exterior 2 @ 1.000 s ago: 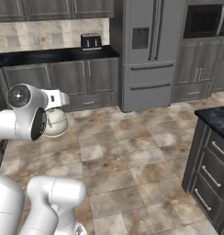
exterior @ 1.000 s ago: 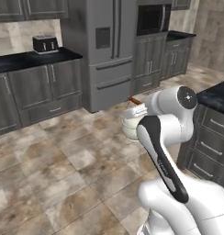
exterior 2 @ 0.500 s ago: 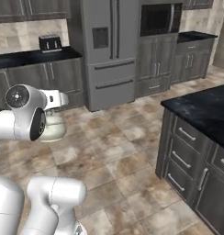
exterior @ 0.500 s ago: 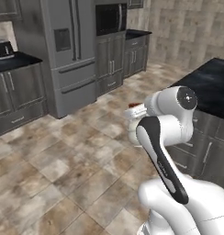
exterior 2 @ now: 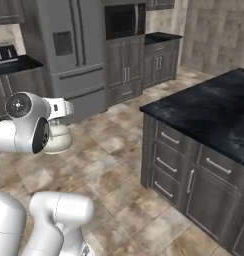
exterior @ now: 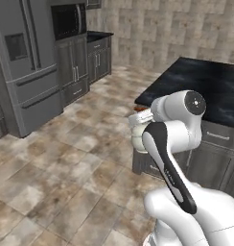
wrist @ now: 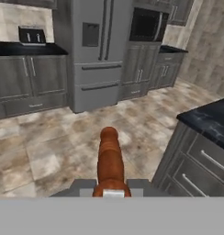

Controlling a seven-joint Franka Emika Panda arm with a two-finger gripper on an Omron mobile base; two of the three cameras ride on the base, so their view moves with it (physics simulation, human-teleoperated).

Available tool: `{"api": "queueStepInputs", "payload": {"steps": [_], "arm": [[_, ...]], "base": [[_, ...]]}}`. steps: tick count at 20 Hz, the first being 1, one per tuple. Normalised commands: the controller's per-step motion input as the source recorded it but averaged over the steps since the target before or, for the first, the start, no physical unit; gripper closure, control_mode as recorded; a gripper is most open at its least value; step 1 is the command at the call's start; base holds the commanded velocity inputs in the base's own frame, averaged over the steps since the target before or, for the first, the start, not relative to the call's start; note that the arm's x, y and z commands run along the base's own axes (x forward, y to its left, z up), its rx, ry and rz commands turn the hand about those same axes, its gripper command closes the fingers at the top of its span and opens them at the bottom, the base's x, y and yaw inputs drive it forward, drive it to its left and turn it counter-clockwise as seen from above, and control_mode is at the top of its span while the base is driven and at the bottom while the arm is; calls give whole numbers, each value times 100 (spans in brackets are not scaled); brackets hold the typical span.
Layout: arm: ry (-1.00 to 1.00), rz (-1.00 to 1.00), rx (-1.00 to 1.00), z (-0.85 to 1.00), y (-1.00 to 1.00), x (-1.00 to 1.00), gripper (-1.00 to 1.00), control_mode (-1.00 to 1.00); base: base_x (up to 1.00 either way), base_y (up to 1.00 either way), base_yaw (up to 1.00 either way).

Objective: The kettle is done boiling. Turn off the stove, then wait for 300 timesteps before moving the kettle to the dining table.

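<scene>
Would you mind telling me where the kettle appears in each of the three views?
Left base view: the kettle sits at centre, partly behind the arm.
Right base view: at left-centre, beside the arm.
Hand view: its red-orange handle rises at bottom centre.
Shared landmark: the grey refrigerator.

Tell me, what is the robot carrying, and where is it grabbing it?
The kettle, held by its red-orange handle; the gripper has its jaws shut on that handle.

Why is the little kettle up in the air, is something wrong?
Nothing looks wrong. The kettle hangs upright over the tiled floor because the robot's fingers are shut on its red-orange handle. Nothing is spilled or broken. The black marble dining table is close by, bare on top.
</scene>
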Motion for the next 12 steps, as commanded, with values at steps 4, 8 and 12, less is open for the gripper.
{"api": "queueStepInputs", "payload": {"steps": [4, 8, 12], "arm": [[0, 0, 0, 0, 0, 0, 100, 100], [0, 0, 0, 0, 0, 0, 100, 100], [0, 0, 0, 0, 0, 0, 100, 100]], "base": [[54, 0, -40], [59, 0, -40], [65, 0, -39]]}}
